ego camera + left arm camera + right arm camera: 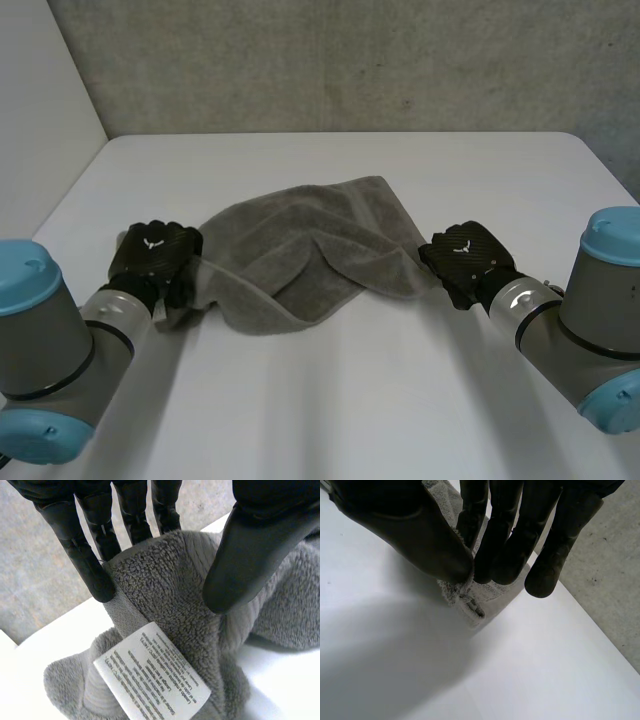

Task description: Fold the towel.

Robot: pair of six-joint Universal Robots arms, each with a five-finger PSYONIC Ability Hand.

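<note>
The towel, grey and plush, lies bunched in a loose heap on the middle of the white table, stretched crosswise between my two hands. One fold runs over the heap towards my right side, and the near edge curls into a thick roll.

My left hand is at the towel's left end, touching it. In my left wrist view the cloth rises between my fingers and my thumb. The fingers stand straight against one face of the fold and the thumb presses on the other, so I have this end pinched. Just beyond them a white care label with small print lies on the cloth, and more of the towel bunches on the table around it.

My right hand is at the towel's right end, at the corner that reaches furthest out to that side. In my right wrist view its thumb and fingertips are closed together on that corner, and the hemmed tip pokes out just past them, over bare table. Whether the tip touches the table I cannot tell.
</note>
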